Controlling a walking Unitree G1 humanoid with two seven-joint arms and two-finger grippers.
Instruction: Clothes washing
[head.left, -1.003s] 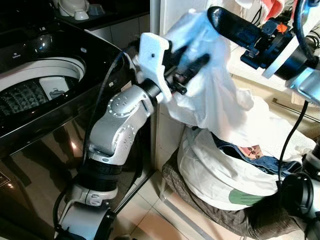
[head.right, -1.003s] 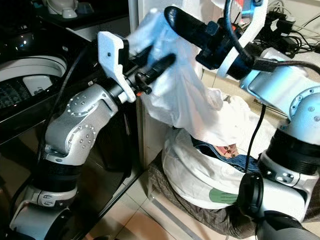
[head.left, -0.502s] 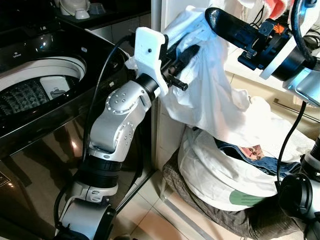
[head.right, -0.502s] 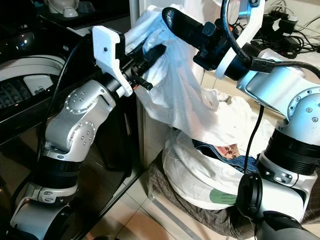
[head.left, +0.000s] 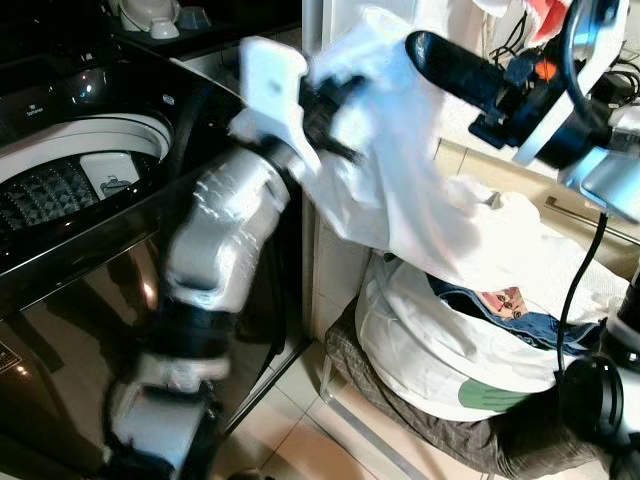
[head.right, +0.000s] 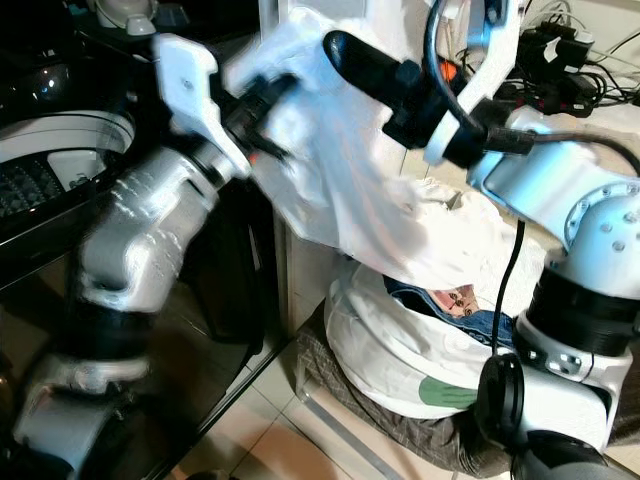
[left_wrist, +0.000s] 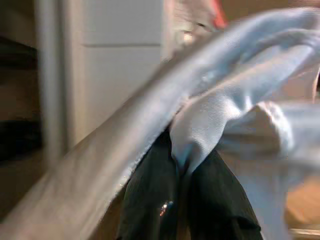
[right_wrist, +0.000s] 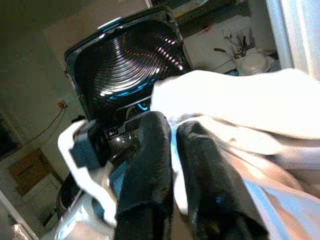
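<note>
Both grippers, left (left_wrist: 182, 165) and right (right_wrist: 172, 150), pinching shirt (head.left: 400, 190), hanging lengthwise down toward basket (head.left: 420, 420). Heaped with clothes (head.left: 450, 350); washer (head.left: 80, 170) open

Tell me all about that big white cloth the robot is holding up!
The white cloth looks thin, soft and crumpled, like a shirt or sheet. Both grippers pinch its top: the left gripper and the right gripper, jaws shut on folds. It hangs stretched between them, beside the washing machine, and its lower end trails onto the laundry pile.
</note>
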